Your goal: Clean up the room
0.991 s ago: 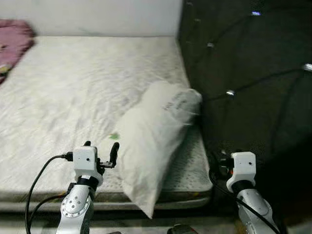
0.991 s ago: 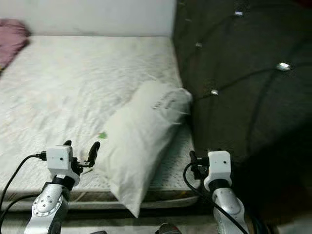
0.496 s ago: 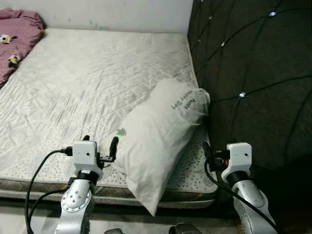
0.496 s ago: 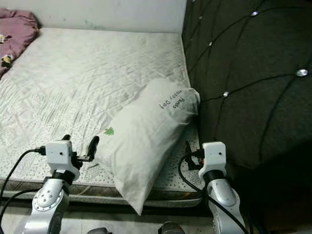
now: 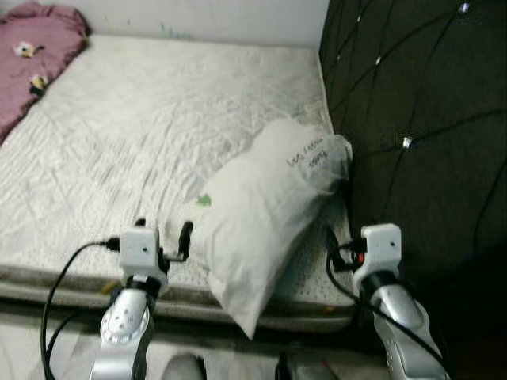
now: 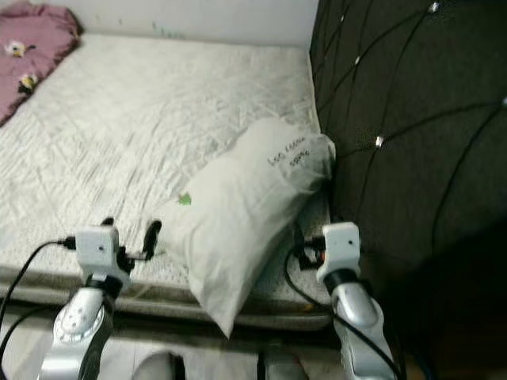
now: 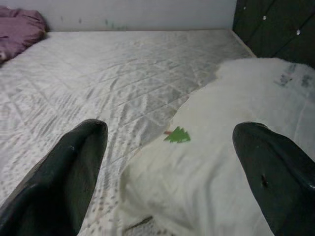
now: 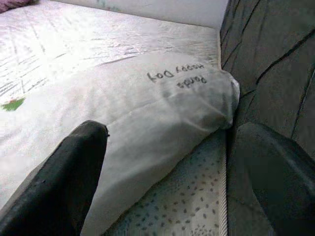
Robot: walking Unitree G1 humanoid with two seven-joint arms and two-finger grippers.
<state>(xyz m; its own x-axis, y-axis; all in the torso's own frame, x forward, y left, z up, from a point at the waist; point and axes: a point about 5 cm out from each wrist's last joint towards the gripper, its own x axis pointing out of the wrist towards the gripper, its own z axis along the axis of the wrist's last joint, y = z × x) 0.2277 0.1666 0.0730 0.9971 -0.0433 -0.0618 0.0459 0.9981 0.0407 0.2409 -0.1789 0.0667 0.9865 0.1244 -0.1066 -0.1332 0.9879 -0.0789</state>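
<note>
Lying on one bare quilted mattress (image 5: 142,134) is one white pillow (image 5: 261,210), marked with a small green tree (image 7: 177,134) and dark lettering (image 8: 176,78); its long axis runs diagonally, the lettered end against the dark tufted headboard (image 5: 420,111) and the other end overhanging the mattress's near edge. One pink blanket (image 5: 36,59) lies at the far left corner. Two grippers hover at the near edge, the left gripper (image 5: 162,237) beside the pillow with fingers spread, the right gripper (image 8: 182,172) between pillow and headboard, likewise spread.
</note>
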